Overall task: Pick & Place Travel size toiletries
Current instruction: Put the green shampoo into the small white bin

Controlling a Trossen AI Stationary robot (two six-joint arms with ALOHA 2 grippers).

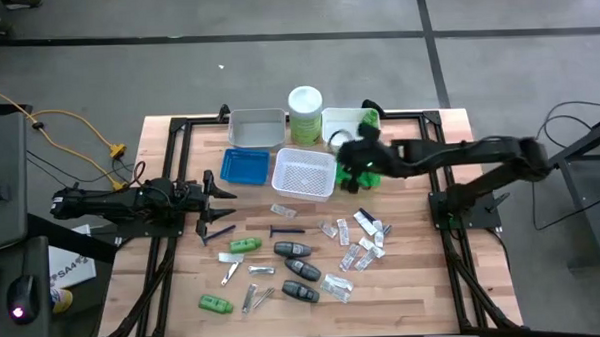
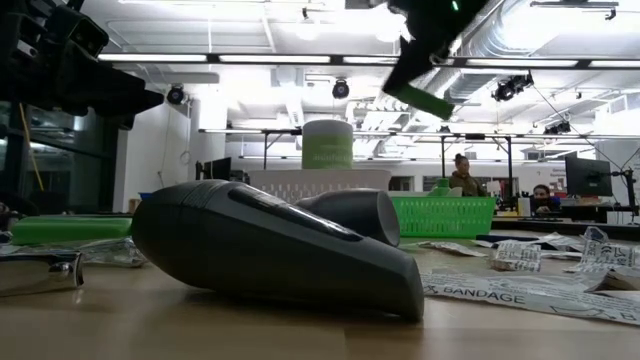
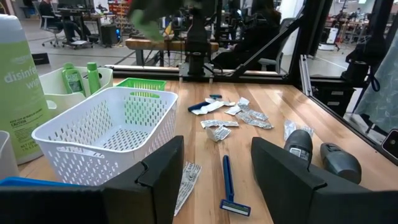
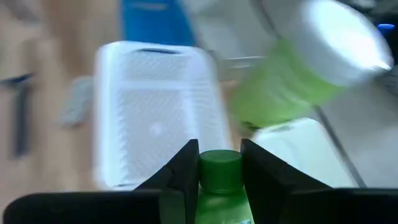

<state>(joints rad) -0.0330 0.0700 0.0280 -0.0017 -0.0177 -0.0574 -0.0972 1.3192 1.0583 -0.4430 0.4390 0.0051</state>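
Right pincer [image 4: 217,163] grips green tube [image 4: 219,186] above green tray [image 1: 372,172]; early release risks a miss. Left pincer [image 3: 214,168] part open.

matt wooden table [image 1: 404,285], perforated white plastic basket [image 1: 303,173]

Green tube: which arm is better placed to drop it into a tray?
Right. Its gripper is shut on the green tube, raised beside the white basket. The left gripper is open and empty, by the blue tray.
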